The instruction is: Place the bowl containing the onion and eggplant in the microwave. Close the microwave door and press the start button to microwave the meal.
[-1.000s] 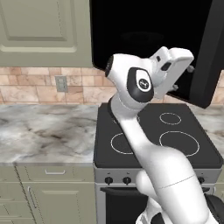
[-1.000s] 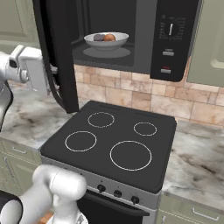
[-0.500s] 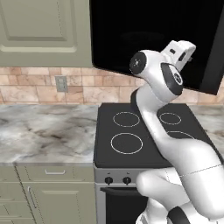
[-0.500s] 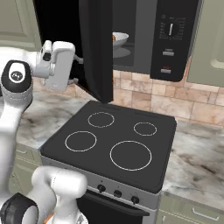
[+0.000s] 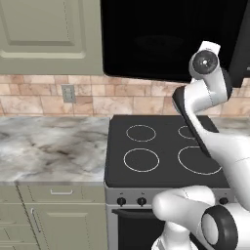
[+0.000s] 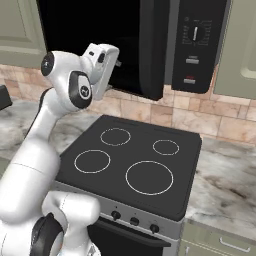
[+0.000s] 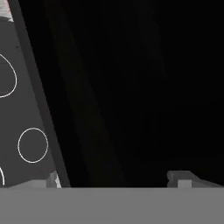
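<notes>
The black microwave (image 6: 197, 45) hangs above the stove, its control panel facing out on the right. The microwave door (image 6: 95, 30) (image 5: 161, 39) stands almost shut, with only its thick right edge (image 6: 152, 50) still proud of the front. My gripper (image 6: 116, 62) is up against the door's outer face. In the hand view the door (image 7: 131, 87) is a flat black surface right in front, and my gripper (image 7: 116, 179) is open, its fingertips (image 7: 183, 177) far apart with nothing between them. The bowl, the onion and the eggplant are hidden behind the door.
Below lies a black stovetop (image 5: 161, 146) (image 6: 135, 160) with white rings. Marble counter runs on both sides (image 5: 49, 146) (image 6: 225, 175). Green-grey upper cabinets (image 5: 49, 34) flank the microwave, and a wall outlet (image 5: 68, 93) sits in the tiled backsplash.
The door has swung from wide open to nearly shut, with my hand travelling right along with it. The bowl in the cavity has gone out of sight behind the door.
</notes>
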Tool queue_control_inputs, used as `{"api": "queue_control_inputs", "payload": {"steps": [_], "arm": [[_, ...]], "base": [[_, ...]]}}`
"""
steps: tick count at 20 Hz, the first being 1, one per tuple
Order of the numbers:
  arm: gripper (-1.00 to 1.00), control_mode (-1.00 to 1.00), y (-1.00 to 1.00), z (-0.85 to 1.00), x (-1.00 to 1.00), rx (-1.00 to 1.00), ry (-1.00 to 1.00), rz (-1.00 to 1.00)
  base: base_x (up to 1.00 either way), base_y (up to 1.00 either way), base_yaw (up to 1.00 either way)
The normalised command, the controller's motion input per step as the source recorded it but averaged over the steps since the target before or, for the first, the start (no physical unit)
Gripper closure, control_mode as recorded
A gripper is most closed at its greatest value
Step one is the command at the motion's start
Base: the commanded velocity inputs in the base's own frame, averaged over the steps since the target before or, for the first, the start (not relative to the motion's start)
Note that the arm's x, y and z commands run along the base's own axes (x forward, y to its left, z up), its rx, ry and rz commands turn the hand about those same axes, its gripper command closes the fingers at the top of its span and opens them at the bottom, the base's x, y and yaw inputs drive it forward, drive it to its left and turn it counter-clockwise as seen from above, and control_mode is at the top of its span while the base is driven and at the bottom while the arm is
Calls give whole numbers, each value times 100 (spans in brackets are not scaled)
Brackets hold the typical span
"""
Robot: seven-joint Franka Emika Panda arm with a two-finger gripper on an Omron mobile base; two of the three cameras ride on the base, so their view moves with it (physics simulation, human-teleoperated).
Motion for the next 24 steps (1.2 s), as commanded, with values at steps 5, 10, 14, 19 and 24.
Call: {"api": "queue_control_inputs", "payload": {"steps": [5,10,14,19,24], "arm": [[-100,-100,-13,0,72,0,11,38],[-100,-100,0,18,58,0,5,19],[-100,-100,0,21,60,0,6,13],[-100,-100,0,-2,76,0,1,9],[-100,-100,0,-54,34,-1,-7,3]], "base": [[0,0,0],[0,0,0],[0,0,0],[0,0,0],[0,0,0]]}}
